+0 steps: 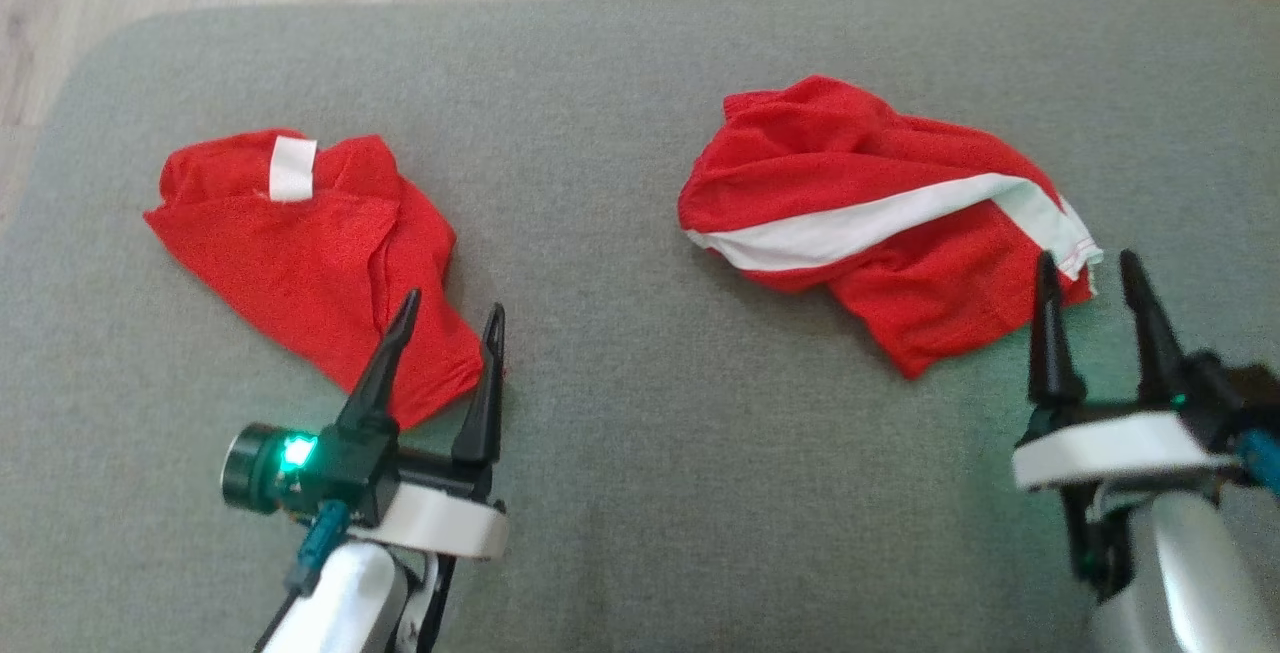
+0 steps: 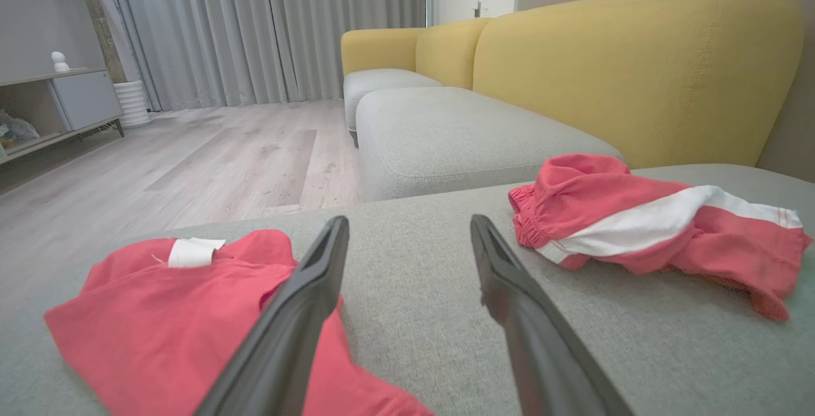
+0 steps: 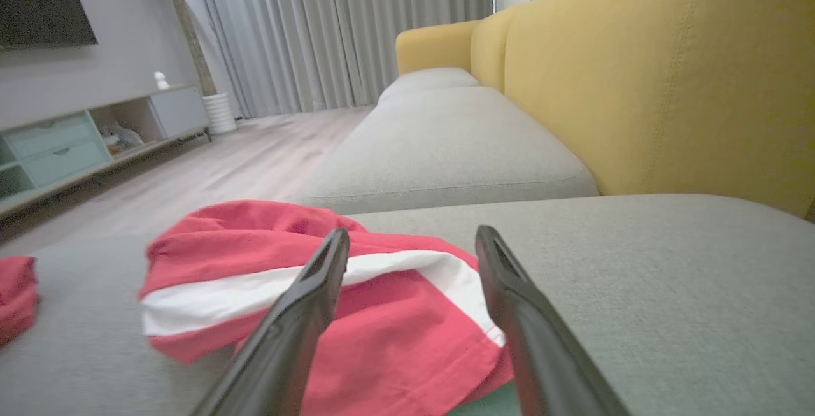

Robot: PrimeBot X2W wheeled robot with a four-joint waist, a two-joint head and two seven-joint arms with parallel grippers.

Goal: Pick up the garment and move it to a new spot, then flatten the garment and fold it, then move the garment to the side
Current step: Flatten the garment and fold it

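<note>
Now: the grey sofa seat (image 1: pixel 640 493) spreads under everything, with the yellow backrest (image 2: pixel 637 65) beyond it. The red garment with the white stripe (image 1: pixel 860 223) lies crumpled on the seat's right half. Its near hem sits at the tips of my right gripper (image 1: pixel 1088 261), whose fingers are spread wide and hold nothing; whether they touch the cloth, I cannot tell. The second red garment (image 1: pixel 300 253) lies flatter on the left half, well apart from the first. My left gripper (image 1: pixel 452 303) stands over its near corner, fingers wide apart, empty. A small white label (image 1: pixel 293 169) shows at that garment's far edge.
</note>
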